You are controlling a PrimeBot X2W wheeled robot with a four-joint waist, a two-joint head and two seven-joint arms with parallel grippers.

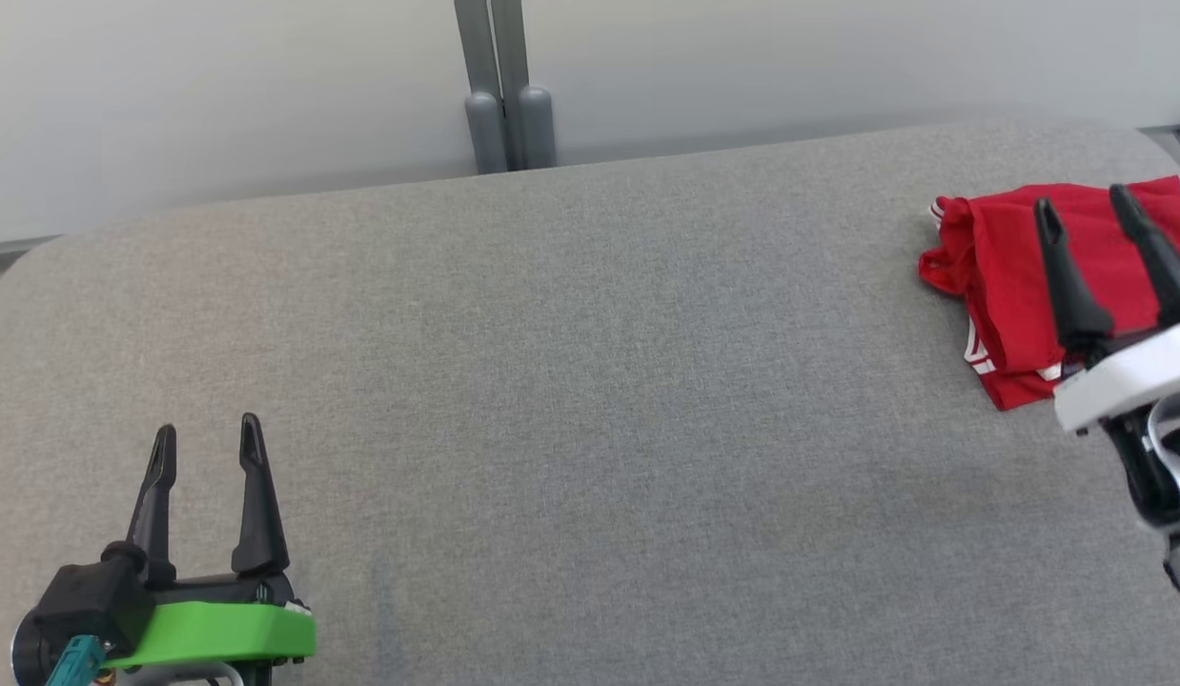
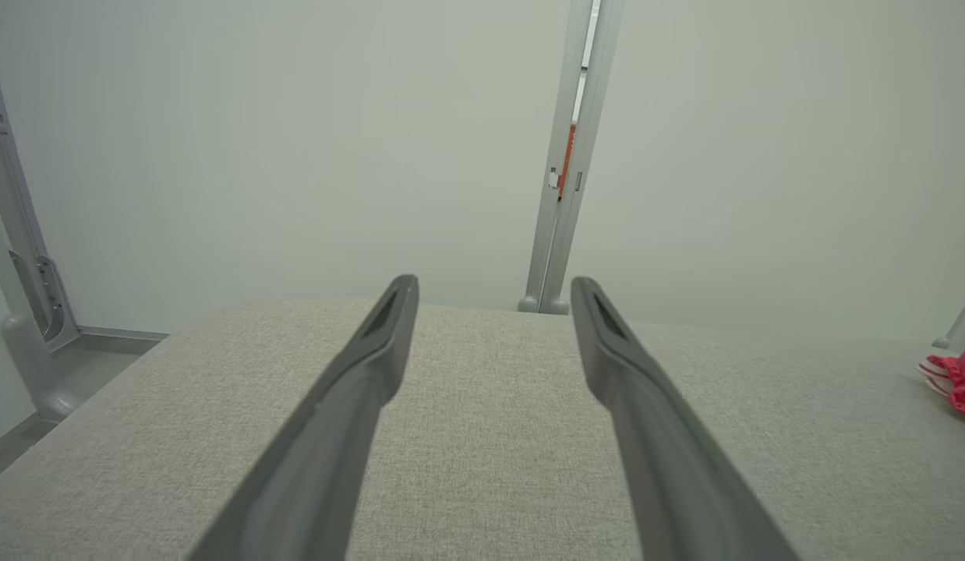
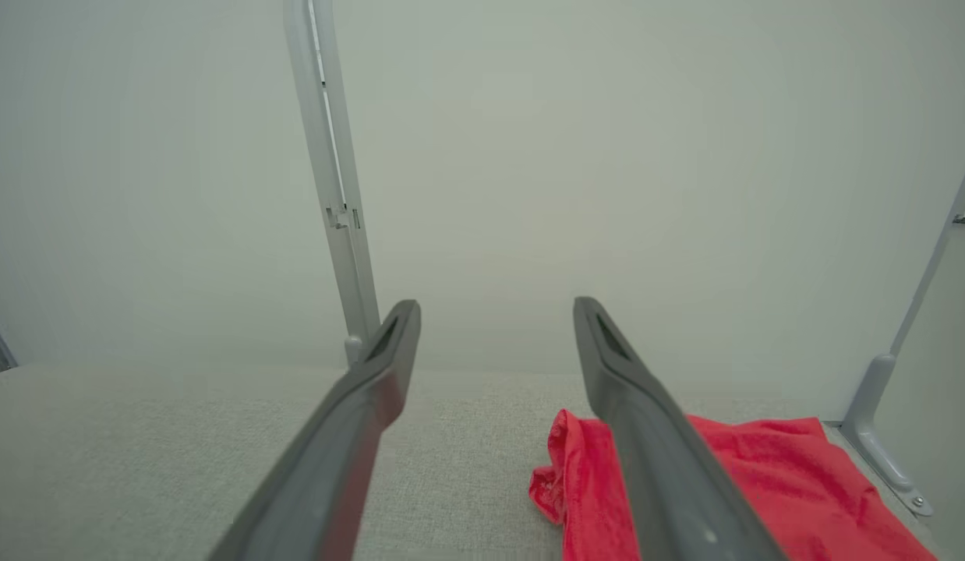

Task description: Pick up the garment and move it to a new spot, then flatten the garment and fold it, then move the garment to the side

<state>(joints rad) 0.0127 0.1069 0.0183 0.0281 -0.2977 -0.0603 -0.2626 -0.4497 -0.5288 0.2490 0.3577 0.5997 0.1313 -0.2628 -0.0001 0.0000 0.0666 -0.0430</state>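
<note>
The red garment (image 1: 1000, 257) lies folded into a compact, roughly rectangular bundle on the grey fabric-covered table (image 1: 590, 381), near the table's far right corner. White striped trim (image 1: 979, 354) shows along its near-left edge, and the left end of the bundle is slightly bunched. In the right wrist view the garment (image 3: 763, 483) sits low and right of centre. In the left wrist view only a small portion of the garment (image 2: 962, 378) is visible, at the right edge.

The right gripper (image 1: 1086, 203) is positioned over the garment, fingers pointing away from the robot. Its jaws are spread wide with nothing between them. In the right wrist view the right gripper (image 3: 496, 305) has one finger crossing in front of the red cloth and the other over bare table (contact with the cloth cannot be confirmed from either view). A white wrist housing (image 1: 1124, 376) sits behind the fingers.

The left gripper (image 1: 209, 429) is at the near left of the table, well apart from the garment. Its jaws are likewise parted and empty, as the left wrist view of the left gripper (image 2: 494, 284) confirms. A green housing (image 1: 218, 634) carries the fingers.

Behind the table stands a pale wall panel with a grey vertical post (image 1: 504, 86) at its middle.
</note>
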